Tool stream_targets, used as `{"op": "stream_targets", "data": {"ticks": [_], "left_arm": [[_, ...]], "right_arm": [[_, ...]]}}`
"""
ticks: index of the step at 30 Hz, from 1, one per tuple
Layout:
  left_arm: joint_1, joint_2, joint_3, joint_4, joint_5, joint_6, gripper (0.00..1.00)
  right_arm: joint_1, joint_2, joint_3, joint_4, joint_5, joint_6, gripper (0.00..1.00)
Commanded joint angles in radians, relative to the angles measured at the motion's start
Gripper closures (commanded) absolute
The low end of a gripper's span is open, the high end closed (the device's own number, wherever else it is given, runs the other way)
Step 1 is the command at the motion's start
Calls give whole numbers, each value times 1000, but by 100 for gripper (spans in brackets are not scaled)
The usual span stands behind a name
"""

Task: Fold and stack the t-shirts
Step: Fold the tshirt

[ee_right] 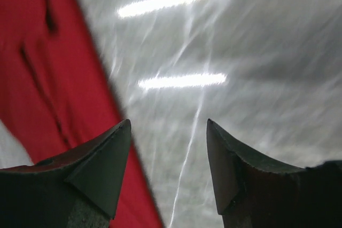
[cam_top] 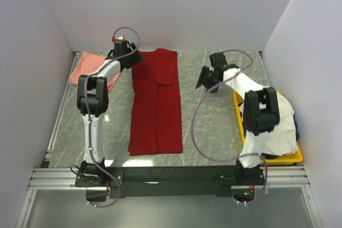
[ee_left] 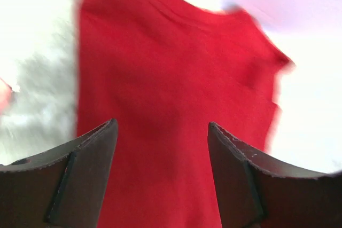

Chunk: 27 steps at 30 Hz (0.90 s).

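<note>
The deep red t-shirt (cam_top: 156, 102) lies flat as a long narrow strip mid-table (cam_top: 208, 126), its collar end away from the arm bases. The left gripper (ee_left: 162, 129) hangs over the shirt's far left corner, fingers spread wide with nothing between them; its wrist view is blurred. The right gripper (ee_right: 168, 126) hovers over bare marbled tabletop just right of the red shirt, likewise parted and empty. Left of the red shirt, the salmon pink shirt (cam_top: 85, 68) is partly hidden behind the left arm. Well to its right, the cream white shirt (cam_top: 280, 129) sits heaped on a yellow tray (cam_top: 291, 158), half covered by the right arm.
</note>
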Motion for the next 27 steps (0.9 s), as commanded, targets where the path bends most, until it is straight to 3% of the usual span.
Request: {"op": "stream_targets", "data": {"ticks": [1,7,12,14,17,23,27], "left_arm": [[-11,-220,-79,67,43,28,26],[-40,-483,-288,-72,-89,-13,35],[-158,-804,-742,-95,-331,-178,50],[-257,-962,-939,-115,-466,-284,50],[-363,-1133,-1157,-164,-526,-423,51],[-469,-1393,-1403,-320,-611,-626,51],[-500,-1497,-1462,-365,-606,-674,54]], "right_arm": [[71,-167,-147,132,-25,42,35],[274,-400,-426,195,50,72,37],[375,-576,-656,247,66,143,38],[424,-648,-736,259,76,169,39],[493,-725,-819,252,104,203,39],[596,-807,-920,293,119,296,40],[645,-801,-948,331,132,339,40]]}}
